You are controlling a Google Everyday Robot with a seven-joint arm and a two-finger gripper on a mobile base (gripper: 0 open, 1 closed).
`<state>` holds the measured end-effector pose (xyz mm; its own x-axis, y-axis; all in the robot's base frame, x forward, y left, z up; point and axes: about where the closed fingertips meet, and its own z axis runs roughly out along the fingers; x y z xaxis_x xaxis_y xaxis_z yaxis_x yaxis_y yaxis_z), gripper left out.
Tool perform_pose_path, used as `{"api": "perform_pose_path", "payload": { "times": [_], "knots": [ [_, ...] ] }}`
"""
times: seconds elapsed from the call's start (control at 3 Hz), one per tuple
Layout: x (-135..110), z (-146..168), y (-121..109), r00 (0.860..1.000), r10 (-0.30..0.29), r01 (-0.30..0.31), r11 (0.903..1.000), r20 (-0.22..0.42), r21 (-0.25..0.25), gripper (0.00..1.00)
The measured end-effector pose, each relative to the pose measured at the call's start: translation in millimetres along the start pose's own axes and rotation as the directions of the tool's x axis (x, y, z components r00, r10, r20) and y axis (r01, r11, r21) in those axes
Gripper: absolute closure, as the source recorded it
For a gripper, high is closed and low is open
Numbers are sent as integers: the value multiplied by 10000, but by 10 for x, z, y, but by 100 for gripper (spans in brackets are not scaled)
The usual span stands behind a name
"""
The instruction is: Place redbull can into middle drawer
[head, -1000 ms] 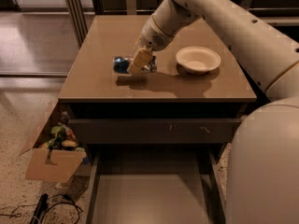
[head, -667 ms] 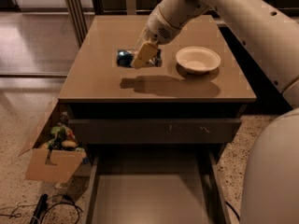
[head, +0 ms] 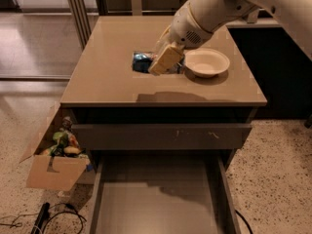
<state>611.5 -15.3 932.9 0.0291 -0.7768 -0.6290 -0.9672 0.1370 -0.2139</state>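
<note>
1. My gripper (head: 158, 65) hangs over the middle of the brown surface (head: 105, 79). It is just left of the cream bowl (head: 206, 62).
2. The gripper is closed on the redbull can (head: 142, 61). One tan finger pad (head: 166, 57) slants across the near side of the can, and I cannot see the other finger behind it.
3. The can lies roughly on its side in my hold. Its blue end sticks out to the left of the tan pad, and its other end shows to the right of the pad.
4. A long shadow (head: 168, 97) of my arm falls on the surface near its front edge, well apart from the gripper. I cannot tell exactly how far the can is off the surface.
5. My white arm (head: 214, 9) comes in from the upper right and passes above the bowl's back rim.
6. The bowl stands upright on the surface, near the can but not touching it.
7. Below the surface sits a closed dark drawer front (head: 161, 136) with a few small pale scratches.
8. Under that, the middle drawer (head: 156, 204) is pulled out toward the camera. Its flat grey-brown floor and thin side walls are in plain view.
9. The can is over the surface, well apart from the middle drawer and not in it.
10. To the left of the cabinet an open cardboard box (head: 51, 172) stands on the speckled floor (head: 278, 179) with colourful items inside. Dark cables (head: 44, 218) lie on the floor just in front of it.
</note>
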Motion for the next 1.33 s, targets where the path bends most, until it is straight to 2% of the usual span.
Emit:
{"api": "perform_pose_path", "payload": {
  "times": [0.33, 0.67, 1.0, 1.33],
  "knots": [
    [159, -184, 346, 9995, 283, -286, 9993, 147, 227, 100],
    [611, -210, 1092, 9960, 872, -880, 9947, 186, 530, 100],
    [611, -210, 1092, 9960, 871, -880, 9947, 186, 530, 100],
    [672, 18, 1305, 9924, 1152, -1163, 9930, 443, 226, 100]
  ]
}}
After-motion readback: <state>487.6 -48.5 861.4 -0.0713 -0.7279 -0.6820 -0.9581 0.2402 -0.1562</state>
